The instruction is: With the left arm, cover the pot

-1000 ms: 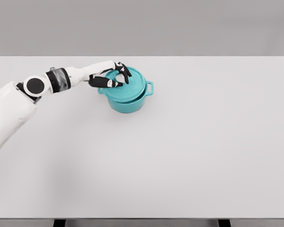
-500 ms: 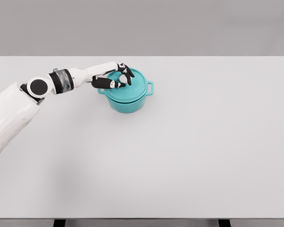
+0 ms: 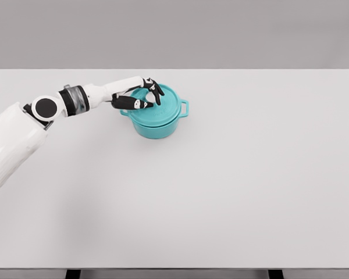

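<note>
From the head view, we've got one teal pot (image 3: 157,119) sitting on the white table (image 3: 232,192), up in the far-left part, a bit back from the far edge. Its lid (image 3: 161,102) is on top of it and looks seated flat. Loads of open room here: the whole right half and the near side of the table are bare, so the only crowded spot is right around the pot.

Our left hand (image 3: 141,96) comes in from the left with its dark fingers (image 3: 131,103) curled over the lid's left side, pinching at the middle where the knob would be. The knob itself is hidden under the hand, so we can't make out the contact. The pot's left handle is mostly covered too; only the right handle (image 3: 184,108) shows clearly.

Count: one pot, one lid, one arm in sight.
</note>
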Tool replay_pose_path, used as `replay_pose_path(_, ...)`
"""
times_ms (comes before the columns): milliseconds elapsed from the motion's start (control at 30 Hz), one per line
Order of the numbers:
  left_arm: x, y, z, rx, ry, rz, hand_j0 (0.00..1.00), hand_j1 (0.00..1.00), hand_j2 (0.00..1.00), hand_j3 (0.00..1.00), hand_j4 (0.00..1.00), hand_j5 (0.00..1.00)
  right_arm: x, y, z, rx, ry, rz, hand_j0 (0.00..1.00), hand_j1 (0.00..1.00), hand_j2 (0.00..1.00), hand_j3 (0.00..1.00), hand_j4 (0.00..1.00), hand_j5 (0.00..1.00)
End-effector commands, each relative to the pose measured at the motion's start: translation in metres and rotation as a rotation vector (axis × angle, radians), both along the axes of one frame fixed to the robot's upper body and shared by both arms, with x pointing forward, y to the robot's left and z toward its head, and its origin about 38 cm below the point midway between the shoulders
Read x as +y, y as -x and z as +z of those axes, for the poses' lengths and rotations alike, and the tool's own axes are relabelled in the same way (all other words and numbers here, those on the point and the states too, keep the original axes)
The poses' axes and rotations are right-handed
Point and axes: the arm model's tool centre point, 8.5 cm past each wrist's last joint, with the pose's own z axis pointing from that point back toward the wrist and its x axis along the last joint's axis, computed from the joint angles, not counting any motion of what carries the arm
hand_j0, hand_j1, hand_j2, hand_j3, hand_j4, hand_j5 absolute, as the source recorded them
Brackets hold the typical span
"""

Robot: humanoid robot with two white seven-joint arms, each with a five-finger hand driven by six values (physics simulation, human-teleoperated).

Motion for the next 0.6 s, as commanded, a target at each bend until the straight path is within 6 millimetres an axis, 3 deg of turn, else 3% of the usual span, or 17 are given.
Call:
replay_pose_path(0, -0.0031, 0.0014, 0.002, -0.006, 0.003, -0.015, 0.41, 0.41, 0.41, 0.41, 0.41, 0.41, 0.0, 0.0, 0.0, 0.0, -0.001, 0.001, 1.0, 1.0, 1.0, 1.0, 1.0, 1.0)
replay_pose_path(367, -0.0007, 0.0002, 0.0024, -0.006, -0.002, -0.009, 0.44, 0.44, 0.44, 0.44, 0.44, 0.44, 0.0, 0.0, 0.0, 0.0, -0.001, 0.001, 1.0, 1.0, 1.0, 1.0, 1.0, 1.0)
replay_pose_path(567, -0.0008, -0.0001, 0.003, -0.008, -0.004, -0.009, 0.56, 0.56, 0.56, 0.56, 0.56, 0.56, 0.0, 0.0, 0.0, 0.0, -0.001, 0.001, 1.0, 1.0, 1.0, 1.0, 1.0, 1.0)
